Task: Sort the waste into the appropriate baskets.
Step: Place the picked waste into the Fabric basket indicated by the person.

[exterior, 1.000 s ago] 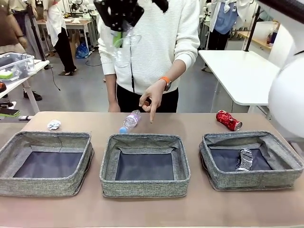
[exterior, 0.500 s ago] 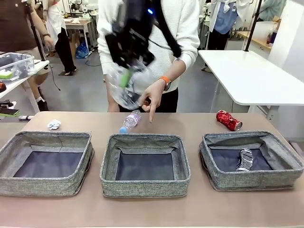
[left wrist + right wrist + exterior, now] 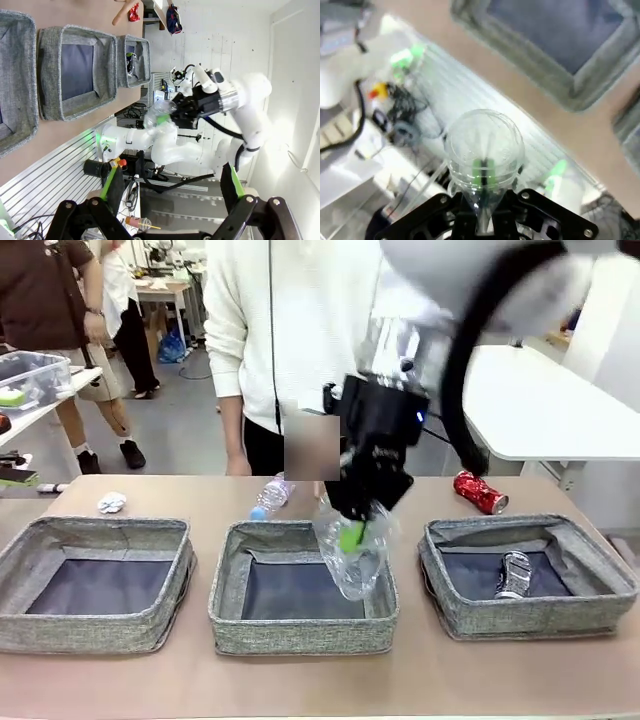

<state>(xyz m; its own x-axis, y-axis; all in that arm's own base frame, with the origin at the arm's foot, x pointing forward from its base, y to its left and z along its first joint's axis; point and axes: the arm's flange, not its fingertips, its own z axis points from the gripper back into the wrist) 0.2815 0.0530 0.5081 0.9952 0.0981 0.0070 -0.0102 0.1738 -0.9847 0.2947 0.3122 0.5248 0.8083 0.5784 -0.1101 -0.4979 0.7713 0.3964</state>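
The right gripper's (image 3: 352,537) tips are blurred through the clear plastic cup (image 3: 352,572) pinched between them; the middle basket (image 3: 300,632) is partly screened by it. The left gripper (image 3: 169,182) is spread.

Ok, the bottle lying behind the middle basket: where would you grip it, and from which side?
Probably mid-body, from straight above, pinching across its width. The clear plastic bottle lies on its side on the table, blue cap toward the middle basket, whose far wall stands close in front, so a low approach from the robot's side looks blocked.
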